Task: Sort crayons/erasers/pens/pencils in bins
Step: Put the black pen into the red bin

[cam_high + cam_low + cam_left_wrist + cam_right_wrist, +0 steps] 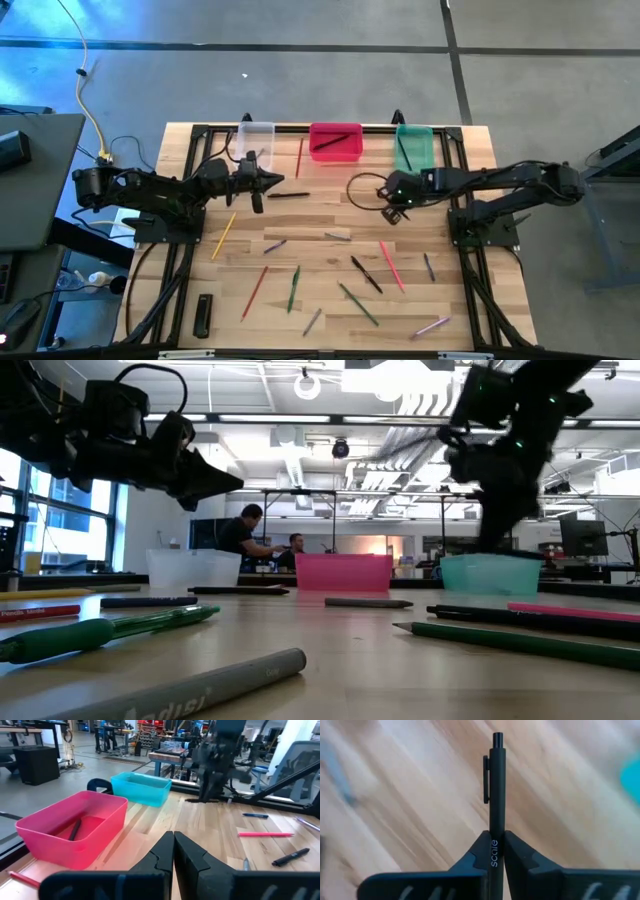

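Observation:
Three bins stand at the far edge: clear (255,140), pink-red (335,143) with a black stick in it, and green (415,147) with a black stick in it. Several coloured sticks (295,285) lie scattered over the near half of the table. My right gripper (392,210) is in front of the green bin, above the table, and is shut on a black pen (497,785). My left gripper (274,181) is shut and empty, above the table in front of the clear bin. A black pen (288,195) lies on the table just beside it. My right gripper pinches the black pen's barrel (494,851) between its two fingers, at the printed lettering. The pen lies along the fingers and sticks out past their tips, with its clip and push-button end (497,740) farthest out. It is clear of the table.
A red stick (299,157) lies between the clear and pink-red bins. A flat black bar (203,315) lies near the front left corner. A black cable loop (365,190) lies by the right gripper. People sit in the room behind the table (245,530).

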Tool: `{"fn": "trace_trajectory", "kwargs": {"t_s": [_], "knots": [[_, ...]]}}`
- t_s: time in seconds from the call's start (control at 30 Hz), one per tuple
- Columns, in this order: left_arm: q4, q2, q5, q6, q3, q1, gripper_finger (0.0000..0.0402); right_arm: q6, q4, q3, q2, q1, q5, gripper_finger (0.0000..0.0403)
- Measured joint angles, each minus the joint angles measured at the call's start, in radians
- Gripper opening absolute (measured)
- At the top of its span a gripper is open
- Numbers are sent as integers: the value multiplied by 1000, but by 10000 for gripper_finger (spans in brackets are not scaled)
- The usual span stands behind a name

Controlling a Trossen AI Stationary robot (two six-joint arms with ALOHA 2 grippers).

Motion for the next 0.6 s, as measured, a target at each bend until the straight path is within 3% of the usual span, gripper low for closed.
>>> {"fn": "trace_trajectory", "kwargs": {"t_s": [0.17,0.3,0.47,0.6], "knots": [[0,0,0,-25,0,11,0,-104,190,35,0,-24,7,13],[0,0,0,-28,0,15,0,-134,239,90,36,-92,59,14],[0,0,-22,-30,0,15,0,-301,247,244,162,-200,87,14],[1,0,-55,-29,0,15,0,-483,244,411,312,-285,23,14]]}}
